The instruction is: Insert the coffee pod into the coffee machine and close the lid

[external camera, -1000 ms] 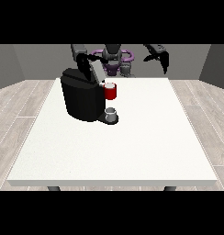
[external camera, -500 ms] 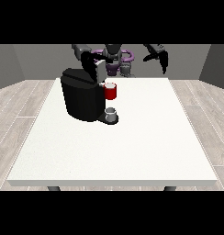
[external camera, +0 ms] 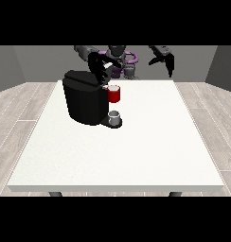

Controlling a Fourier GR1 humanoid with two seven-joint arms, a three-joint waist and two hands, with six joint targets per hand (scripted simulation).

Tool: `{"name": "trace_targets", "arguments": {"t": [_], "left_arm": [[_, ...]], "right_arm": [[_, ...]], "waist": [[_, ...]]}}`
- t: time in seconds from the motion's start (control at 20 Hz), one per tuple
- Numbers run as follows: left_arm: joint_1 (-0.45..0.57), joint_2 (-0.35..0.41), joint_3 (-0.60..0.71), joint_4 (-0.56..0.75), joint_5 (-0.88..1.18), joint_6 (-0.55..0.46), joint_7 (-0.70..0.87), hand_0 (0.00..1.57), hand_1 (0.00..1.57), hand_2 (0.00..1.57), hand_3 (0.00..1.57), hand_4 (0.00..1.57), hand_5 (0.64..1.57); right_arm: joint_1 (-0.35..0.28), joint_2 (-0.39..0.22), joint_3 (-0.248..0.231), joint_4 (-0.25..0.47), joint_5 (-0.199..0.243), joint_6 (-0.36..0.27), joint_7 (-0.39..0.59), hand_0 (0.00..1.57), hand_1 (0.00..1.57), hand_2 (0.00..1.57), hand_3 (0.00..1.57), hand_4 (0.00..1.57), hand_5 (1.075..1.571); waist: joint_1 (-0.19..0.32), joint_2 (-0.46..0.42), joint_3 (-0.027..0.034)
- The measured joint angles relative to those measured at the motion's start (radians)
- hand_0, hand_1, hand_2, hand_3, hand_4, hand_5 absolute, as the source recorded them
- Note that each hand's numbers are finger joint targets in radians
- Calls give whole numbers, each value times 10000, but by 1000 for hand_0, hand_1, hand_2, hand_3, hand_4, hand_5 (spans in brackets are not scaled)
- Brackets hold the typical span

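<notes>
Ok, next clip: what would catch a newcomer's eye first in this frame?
The black coffee machine stands toward the table's far left, with a bright red part at its front and a small grey cup below that. The hand at the view's left hangs right above the machine's top. The hand at the view's right is raised over the far edge of the white table, away from everything.

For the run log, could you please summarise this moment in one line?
hand at view's left: over coffee machine top | hand at view's right: raised, holds nothing | red pod holder: on machine front | cup: below it
</notes>
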Motion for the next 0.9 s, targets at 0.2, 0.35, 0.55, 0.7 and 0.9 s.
{"name": "trace_targets", "arguments": {"t": [0.2,0.35,0.55,0.7,0.9], "left_arm": [[-352,6,-63,4,39,-83,36,0,0,0,0,382,1571],[-576,115,-25,67,111,-219,-69,0,0,0,0,424,1571],[-924,77,-142,70,189,-379,-78,0,0,0,0,399,1571],[-1059,26,-279,106,176,-475,-133,0,0,0,0,395,1571],[-1322,-35,-459,71,184,-614,-160,0,0,0,0,362,1571]], "right_arm": [[-285,-380,16,-193,318,7,364,0,0,0,0,160,1571],[-347,-599,-36,-511,440,44,896,0,0,0,0,102,1571],[-399,-974,-159,-982,656,52,1768,0,0,0,0,53,1571],[-505,-1342,-282,-1282,859,127,2220,0,0,0,0,0,1571],[-695,-1866,-500,-1428,1182,253,2320,0,0,0,0,0,1571]], "waist": [[324,306,35],[516,483,71],[914,728,131],[1268,960,167],[1856,1306,228]]}}
